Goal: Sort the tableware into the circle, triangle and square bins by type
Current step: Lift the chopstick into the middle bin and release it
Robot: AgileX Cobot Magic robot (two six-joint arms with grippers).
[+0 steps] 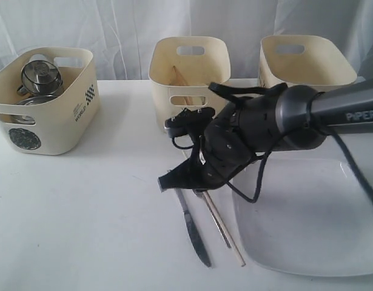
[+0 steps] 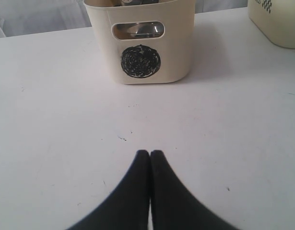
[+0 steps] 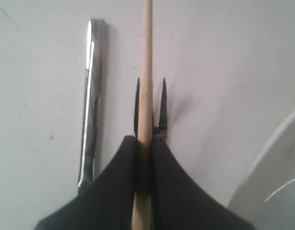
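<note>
Upper left: circle bin (image 1: 53,130) with a steel mug (image 1: 40,76) inside. In the left wrist view, left gripper (image 2: 150,155) pressed shut on nothing, over bare table (image 2: 51,120). Top centre: middle bin (image 1: 189,63) holding one chopstick (image 1: 185,79). Centre: right gripper (image 1: 168,180) clamped on a second chopstick (image 3: 146,57), running over the fork (image 3: 162,103), knife (image 1: 195,233) just beside on the left. Lower right: white plate (image 1: 313,224). Upper right: third bin (image 1: 304,60).

1. The surface (image 1: 83,212) and the square plate (image 1: 313,230) are white.
2. The left bin (image 1: 59,130), middle bin (image 1: 163,91) and right bin (image 1: 307,60) are cream; the left one bears a black scribbled circle (image 1: 24,138).
3. The knife (image 1: 195,233) is silvery, the chopstick (image 3: 146,72) pale wood.
4. The left pincer (image 2: 150,153) and right pincer (image 3: 144,141) are black.
</note>
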